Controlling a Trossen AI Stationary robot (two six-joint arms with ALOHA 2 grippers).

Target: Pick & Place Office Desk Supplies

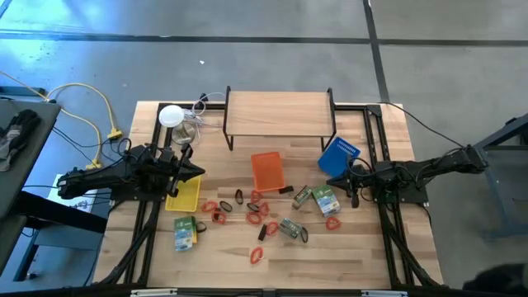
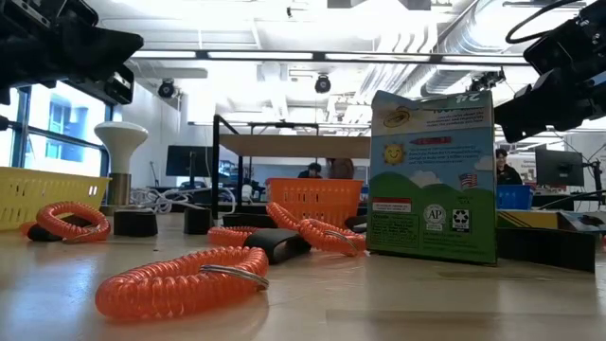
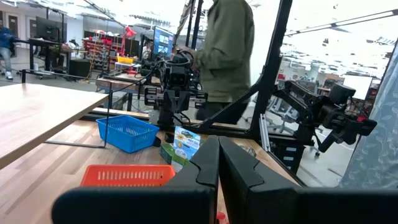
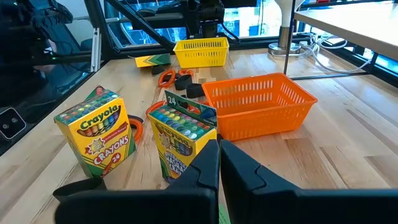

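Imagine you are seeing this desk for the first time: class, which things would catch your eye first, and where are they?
Probably the orange tray at the table's middle, with red-orange coiled loops and crayon boxes scattered in front of it. A yellow tray sits to the left under the left gripper, a blue tray to the right by the right gripper; both jaws are shut and empty.

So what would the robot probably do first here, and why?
Probably open the right gripper and lower it toward the nearest crayon box. Both grippers are shut and hold nothing; the left gripper waits by the yellow tray. The supplies all lie loose on the table, none in the orange tray or blue tray.
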